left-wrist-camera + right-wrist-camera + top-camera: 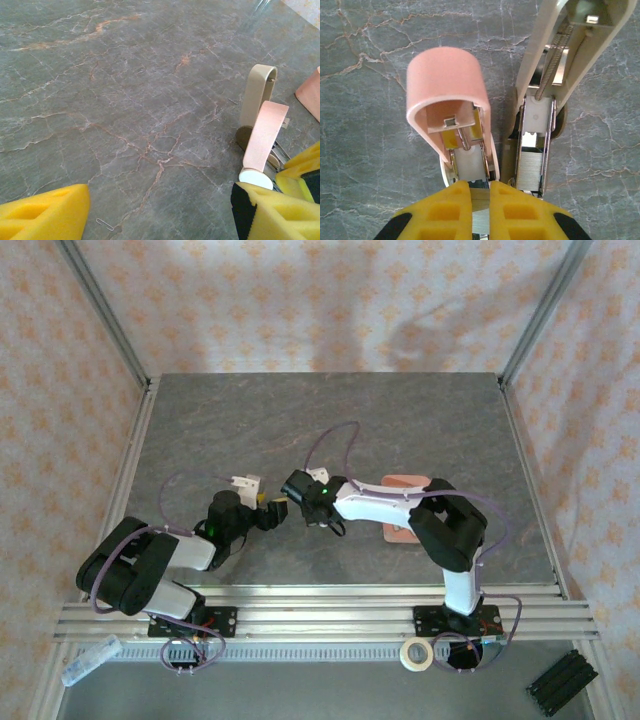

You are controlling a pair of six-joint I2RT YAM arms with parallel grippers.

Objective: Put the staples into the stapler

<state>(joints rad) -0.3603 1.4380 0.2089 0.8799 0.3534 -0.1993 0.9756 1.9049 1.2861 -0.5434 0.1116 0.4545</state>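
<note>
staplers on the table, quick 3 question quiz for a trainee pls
1. True or false: the pink stapler and the beige stapler both lie shut.
2. What do the right jaws hold? A) tape B) staples C) nothing
3. Fill in: the left jaws stand ____.
Key: 1 false, both are swung open; 2 B; 3 open.

Soft even light, faint shadows, sharp focus.
</note>
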